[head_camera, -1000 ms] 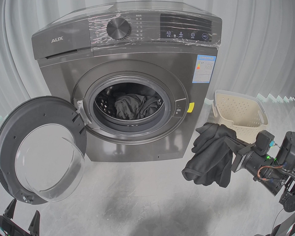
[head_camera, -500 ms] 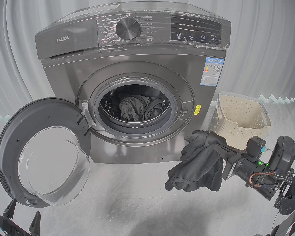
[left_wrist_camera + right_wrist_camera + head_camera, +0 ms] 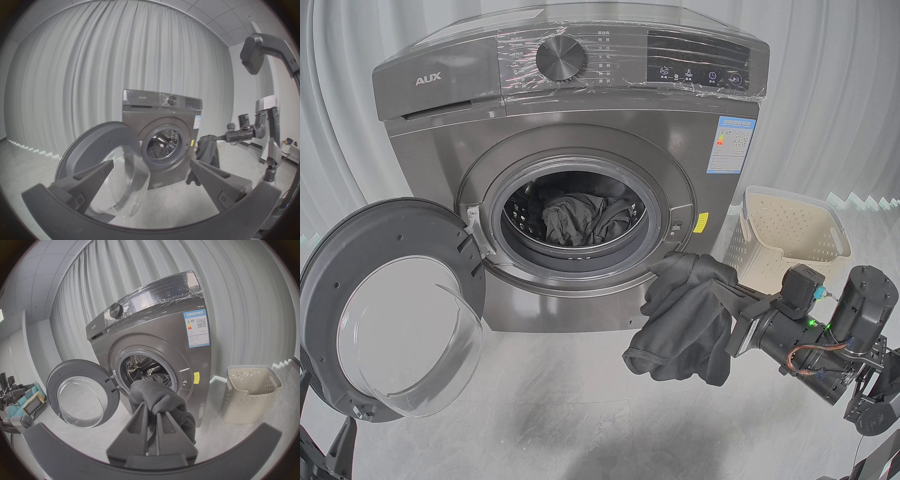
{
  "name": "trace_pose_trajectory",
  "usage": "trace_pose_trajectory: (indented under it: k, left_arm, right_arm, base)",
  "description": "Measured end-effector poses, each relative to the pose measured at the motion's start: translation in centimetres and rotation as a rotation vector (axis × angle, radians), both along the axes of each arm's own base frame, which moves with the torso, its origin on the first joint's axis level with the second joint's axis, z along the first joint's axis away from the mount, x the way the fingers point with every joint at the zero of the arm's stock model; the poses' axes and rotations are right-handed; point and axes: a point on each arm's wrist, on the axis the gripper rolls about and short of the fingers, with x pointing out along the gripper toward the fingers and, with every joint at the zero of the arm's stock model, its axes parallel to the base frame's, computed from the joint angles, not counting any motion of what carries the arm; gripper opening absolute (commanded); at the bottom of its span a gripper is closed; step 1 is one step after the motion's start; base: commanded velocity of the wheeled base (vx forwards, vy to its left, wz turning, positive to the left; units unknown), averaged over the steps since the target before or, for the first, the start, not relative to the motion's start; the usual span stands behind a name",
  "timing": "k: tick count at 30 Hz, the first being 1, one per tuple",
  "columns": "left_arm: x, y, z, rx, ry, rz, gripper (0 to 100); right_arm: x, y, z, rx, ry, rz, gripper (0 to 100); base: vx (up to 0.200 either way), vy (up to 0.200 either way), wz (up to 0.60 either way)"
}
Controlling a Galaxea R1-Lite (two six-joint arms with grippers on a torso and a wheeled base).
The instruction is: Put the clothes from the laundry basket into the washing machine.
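A grey front-loading washing machine (image 3: 562,162) stands with its round door (image 3: 394,306) swung open to the left. Dark clothes (image 3: 584,219) lie inside the drum. My right gripper (image 3: 717,289) is shut on a dark grey garment (image 3: 681,319) that hangs in the air just right of and below the drum opening. The same garment (image 3: 157,402) bulges over the right gripper (image 3: 152,413) in the right wrist view. A cream laundry basket (image 3: 790,237) stands on the floor right of the machine. My left gripper (image 3: 151,167) is open, low at the left, holding nothing.
Pale curtains (image 3: 831,112) hang behind the machine. The open door (image 3: 103,162) juts out over the floor at the left. Bare grey floor (image 3: 569,406) spreads in front of the machine.
My right gripper has carried the dark garment leftward from beside the basket toward the drum opening. The head view shifted slightly between the earliest frame and later ones.
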Motion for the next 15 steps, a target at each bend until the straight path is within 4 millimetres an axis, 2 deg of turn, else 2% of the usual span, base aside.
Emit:
trace_pose_trajectory:
  k: [3,7,15]
  left_arm:
    - [1.1,-0.1,1.6,0.02,0.023,-0.065,100]
    - [3.7,-0.3,3.2,0.039,0.077,-0.148,100]
    - [10.1,-1.2,4.0,0.065,0.193,-0.314,100]
  right_arm:
    - [0.3,0.8,0.5,0.03,-0.007,0.013,0]
    - [0.8,1.9,1.1,0.068,-0.021,0.032,0]
    - [1.9,4.3,1.8,0.123,-0.049,0.089,0]
  base:
    - [0.0,0.0,0.0]
    - [0.0,0.0,0.0]
    - [0.0,0.0,0.0]
